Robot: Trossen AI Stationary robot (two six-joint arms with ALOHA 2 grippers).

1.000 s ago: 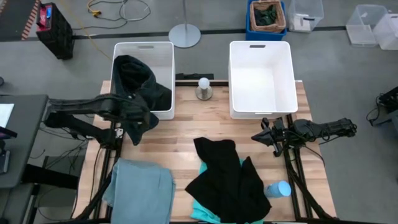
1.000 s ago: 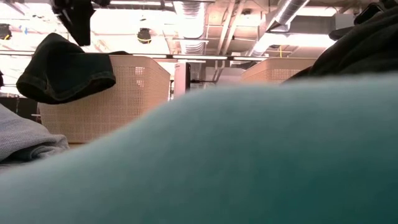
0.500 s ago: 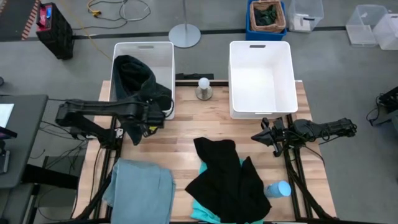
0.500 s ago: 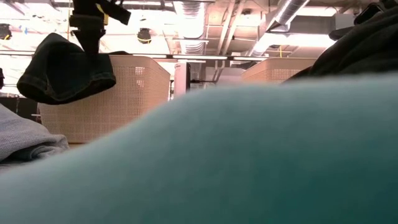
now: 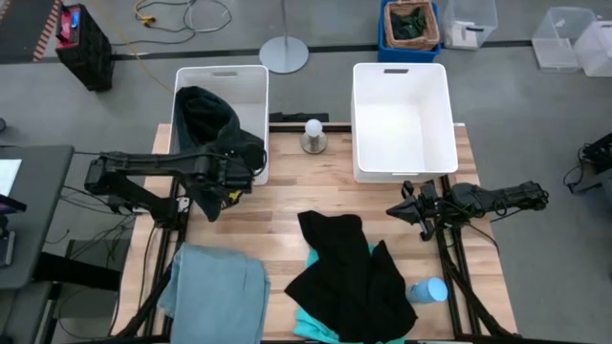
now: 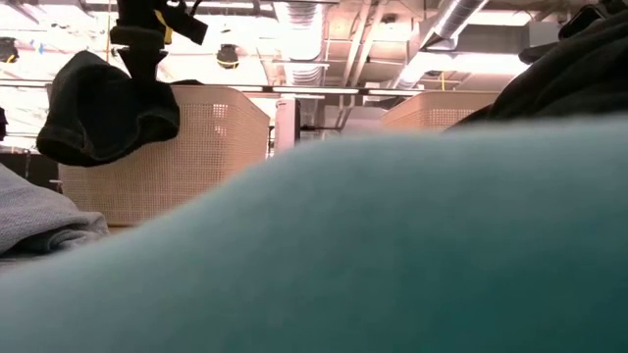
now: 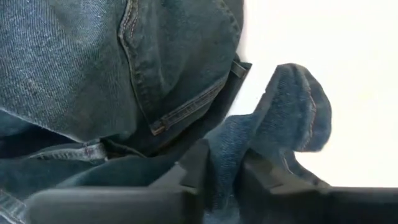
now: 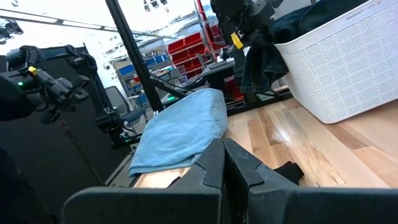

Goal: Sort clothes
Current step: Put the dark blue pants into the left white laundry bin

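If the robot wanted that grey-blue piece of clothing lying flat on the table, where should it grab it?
Probably the grey-blue garment at its raised folded edge nearest the left bin, from straight above: it lies flat, so only folds offer something to pinch.

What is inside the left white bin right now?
A dark garment fills much of the left bin, part spilling over its front rim, where the left tool pinches it. Whatever lies beneath is covered.

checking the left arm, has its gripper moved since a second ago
Yes. In the high view the left gripper has shifted right, toward the left white bin's front corner, and now pinches the dark garment.
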